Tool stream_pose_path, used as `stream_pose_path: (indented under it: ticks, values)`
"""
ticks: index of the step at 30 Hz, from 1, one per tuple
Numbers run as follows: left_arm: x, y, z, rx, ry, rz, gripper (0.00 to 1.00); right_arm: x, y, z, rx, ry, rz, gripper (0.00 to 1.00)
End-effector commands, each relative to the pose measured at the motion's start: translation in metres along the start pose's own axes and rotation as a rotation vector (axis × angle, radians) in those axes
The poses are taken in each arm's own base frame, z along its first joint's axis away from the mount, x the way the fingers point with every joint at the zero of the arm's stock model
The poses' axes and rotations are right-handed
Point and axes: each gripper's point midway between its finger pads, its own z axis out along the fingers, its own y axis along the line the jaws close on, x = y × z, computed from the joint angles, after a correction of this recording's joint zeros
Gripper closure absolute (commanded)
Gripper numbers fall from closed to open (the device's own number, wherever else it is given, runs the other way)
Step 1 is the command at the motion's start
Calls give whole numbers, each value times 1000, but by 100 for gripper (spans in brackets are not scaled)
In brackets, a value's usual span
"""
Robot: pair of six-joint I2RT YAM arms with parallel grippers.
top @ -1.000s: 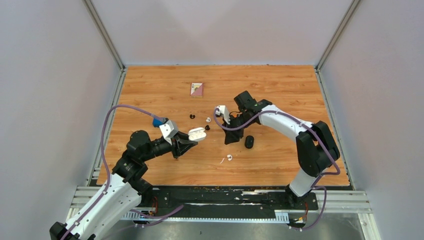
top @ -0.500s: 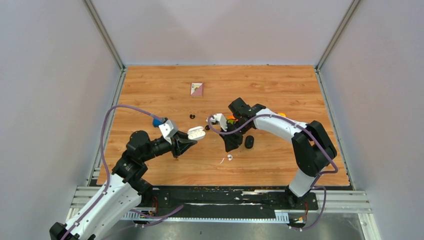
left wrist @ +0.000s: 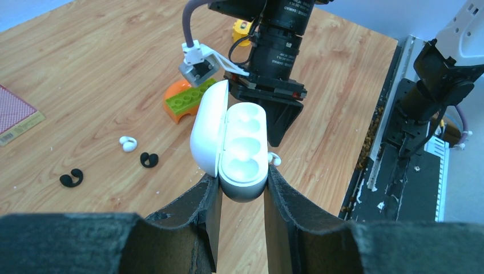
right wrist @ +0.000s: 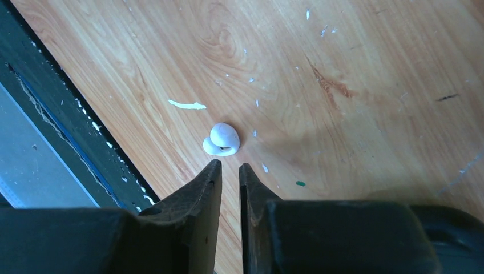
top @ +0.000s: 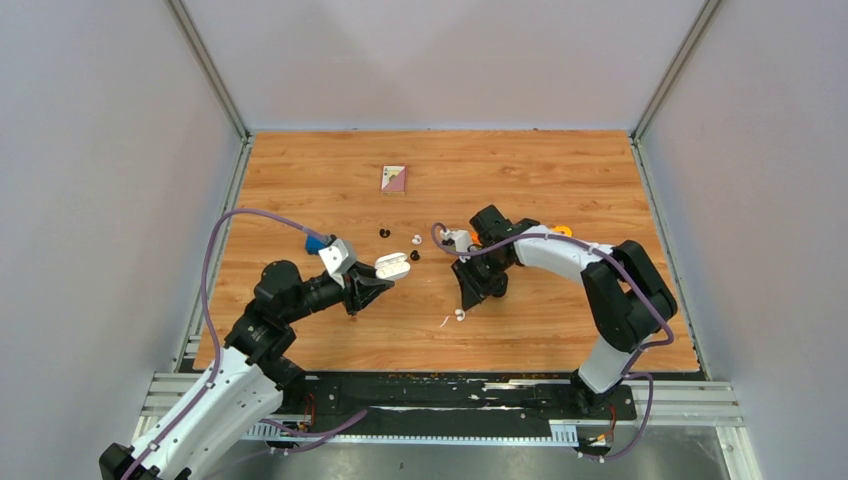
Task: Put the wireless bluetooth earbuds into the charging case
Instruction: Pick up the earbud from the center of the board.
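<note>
My left gripper (left wrist: pixel 240 184) is shut on the open white charging case (left wrist: pixel 231 140), held above the table with its empty wells facing up; the case (top: pixel 393 265) also shows from above. My right gripper (right wrist: pixel 229 166) points down, its jaws almost together with nothing between them. Just beyond its tips lies a white earbud (right wrist: pixel 221 140), the same earbud (top: pixel 459 315) lying closest to the near edge. A second white earbud (top: pixel 416 239) and two black earbuds (top: pixel 384 233) (top: pixel 415 256) lie mid-table.
An orange-and-green toy (left wrist: pixel 188 100) sits behind the right arm. A red patterned card (top: pixel 394 178) lies farther back. The black rail (right wrist: pixel 63 131) at the table's near edge runs close to the near white earbud. A pale scrap (right wrist: pixel 187 105) lies beside it.
The right arm has swung back toward the near edge, bringing its gripper down over the near white earbud. The left arm and the case have stayed put.
</note>
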Motion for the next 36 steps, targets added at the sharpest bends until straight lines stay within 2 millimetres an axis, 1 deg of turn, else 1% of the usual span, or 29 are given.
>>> stream_pose_path:
  ticks: [1,5,9,14,18,20,25,31,33,36]
  values:
    - [-10,2,0,-8,-29,27,100,-11,-2,10,-7,-12,50,82]
    - [-11,2,0,-9,-32,27,100,-14,-8,14,5,6,50,79]
    - [-12,1,0,-7,-36,26,100,-15,-8,16,8,19,46,78]
    - [-11,1,0,-5,-35,23,100,-7,-1,27,9,61,8,78]
    - [-11,1,0,-6,-35,23,100,-6,5,33,0,90,-10,79]
    - [-11,1,0,-7,-34,22,100,-7,7,33,-2,94,-18,79]
    - [-10,1,0,-7,-31,22,100,-7,10,27,8,79,-41,82]
    - [-9,2,1,-7,-27,17,100,-9,19,15,-5,37,-82,97]
    - [-9,2,1,-7,-26,16,100,-10,24,10,-17,22,-107,100]
    - [-9,2,1,-8,-27,17,100,-16,31,-3,-32,-16,-188,100]
